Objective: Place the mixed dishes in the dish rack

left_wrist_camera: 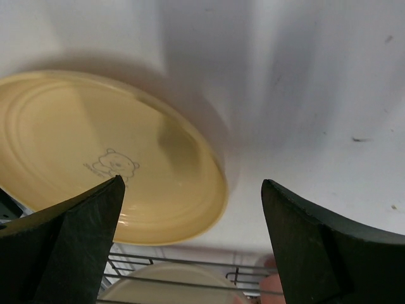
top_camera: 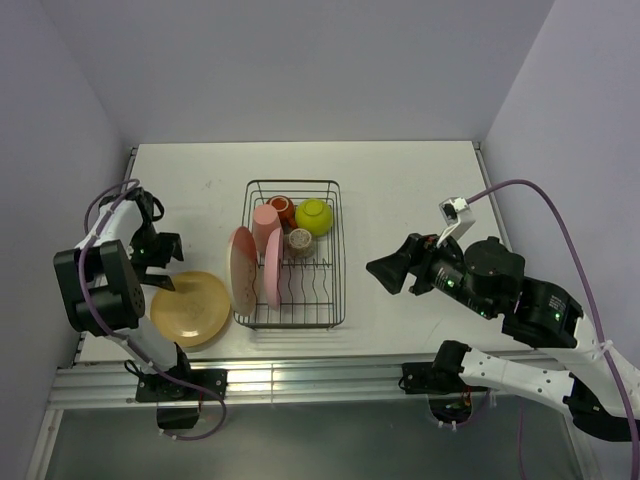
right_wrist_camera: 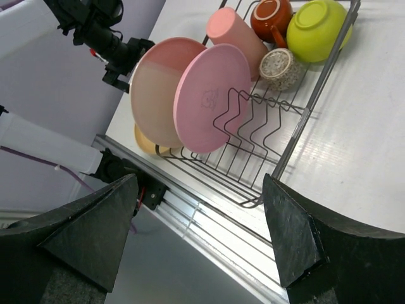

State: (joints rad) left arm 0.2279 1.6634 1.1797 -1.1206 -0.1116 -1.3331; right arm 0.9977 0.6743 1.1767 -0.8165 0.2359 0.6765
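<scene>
Last piece outside the dish rack (top_camera: 340, 262): the yellow-orange plate (top_camera: 190, 308), flat on the table (top_camera: 400, 190), face up, bear print showing. The left claw (top_camera: 163, 262) hangs above its far rim, jaws wide, nothing between them. In the left wrist view the plate (left_wrist_camera: 95, 158) spreads below and to the left of the claw (left_wrist_camera: 193, 183), and its rim curves through the gap between the fingers. Being round, it has no long axis to line up on; judged from here, the rim is the only place to grip. The rack wires (left_wrist_camera: 190, 263) sit just past the plate. The right claw (top_camera: 385, 270) is also wide and empty, on the other side of the rack and well apart from the plate, so the left arm is clearly nearer. Hard to make out: the left finger (left_wrist_camera: 69, 240) hides the plate's lower part, the frame crops its left side, and the right wrist view gives only a sliver of yellow (right_wrist_camera: 144, 140) behind the pink-and-cream plate (right_wrist_camera: 155, 95). Rim clearance off the table cannot be told.
</scene>
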